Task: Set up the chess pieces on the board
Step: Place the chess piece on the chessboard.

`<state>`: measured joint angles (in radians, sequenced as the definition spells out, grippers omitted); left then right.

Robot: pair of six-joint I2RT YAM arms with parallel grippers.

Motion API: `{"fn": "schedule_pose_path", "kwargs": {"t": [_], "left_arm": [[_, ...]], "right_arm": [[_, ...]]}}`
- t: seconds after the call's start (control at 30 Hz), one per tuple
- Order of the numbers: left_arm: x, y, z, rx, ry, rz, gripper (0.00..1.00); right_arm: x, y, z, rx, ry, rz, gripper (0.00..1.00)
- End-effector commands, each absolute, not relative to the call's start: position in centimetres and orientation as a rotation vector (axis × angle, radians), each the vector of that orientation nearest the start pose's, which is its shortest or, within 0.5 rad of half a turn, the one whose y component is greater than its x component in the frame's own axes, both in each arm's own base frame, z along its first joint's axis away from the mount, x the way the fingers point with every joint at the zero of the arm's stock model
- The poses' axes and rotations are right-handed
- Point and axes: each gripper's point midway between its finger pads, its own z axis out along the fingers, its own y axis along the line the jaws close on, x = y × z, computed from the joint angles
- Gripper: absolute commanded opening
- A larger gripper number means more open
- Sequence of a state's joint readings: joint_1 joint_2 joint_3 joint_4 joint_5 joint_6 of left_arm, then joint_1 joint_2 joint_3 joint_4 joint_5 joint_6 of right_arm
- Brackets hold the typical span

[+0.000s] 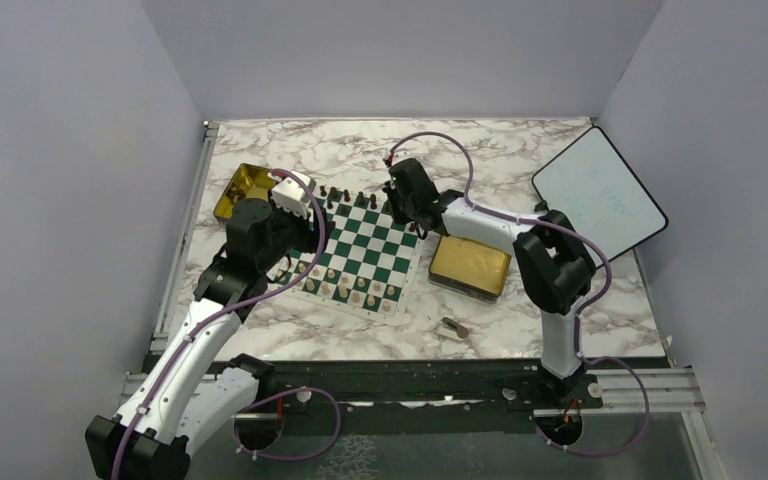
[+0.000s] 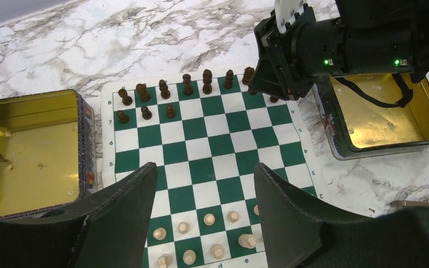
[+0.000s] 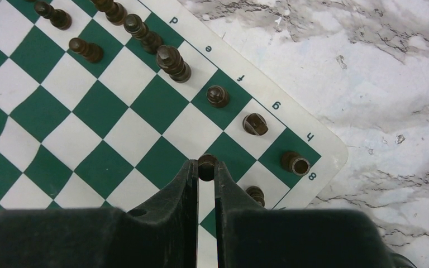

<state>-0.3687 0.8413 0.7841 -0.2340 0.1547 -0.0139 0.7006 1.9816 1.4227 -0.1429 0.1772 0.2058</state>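
The board (image 1: 375,246) of green and white squares lies mid-table. Dark brown chess pieces (image 2: 187,85) line its far rows and pale beige ones (image 2: 209,219) its near rows. My right gripper (image 3: 206,165) is shut on a dark brown pawn (image 3: 206,161), held over the squares beside the far right corner, where more dark pieces (image 3: 173,63) stand. Another dark pawn (image 3: 255,194) sits just right of its fingers. My left gripper (image 2: 205,167) hangs open above the board's near half, nothing between its fingers.
An open gold tin (image 2: 33,151) holding a few dark pieces sits left of the board. A second gold tin (image 2: 391,111) lies to the right. A black-rimmed white tablet (image 1: 600,190) leans at the far right. A small brown item (image 1: 454,326) lies on the marble near the front.
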Motion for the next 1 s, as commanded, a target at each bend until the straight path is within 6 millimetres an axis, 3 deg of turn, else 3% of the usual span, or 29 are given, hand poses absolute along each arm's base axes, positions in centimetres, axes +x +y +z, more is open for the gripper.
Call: {"fn": "schedule_pose_path", "kwargs": {"t": [0.0, 0.97], "left_arm": [[28.5, -13.6, 24.5, 0.431, 1.825, -0.380, 0.65], [28.4, -13.7, 24.3, 0.437, 1.829, -0.387, 0.66]], "right_arm": [[42.7, 31.9, 7.5, -0.463, 2.207, 0.198, 0.15], [41.7, 31.7, 4.2, -0.476, 2.267, 0.181, 0.16]]}}
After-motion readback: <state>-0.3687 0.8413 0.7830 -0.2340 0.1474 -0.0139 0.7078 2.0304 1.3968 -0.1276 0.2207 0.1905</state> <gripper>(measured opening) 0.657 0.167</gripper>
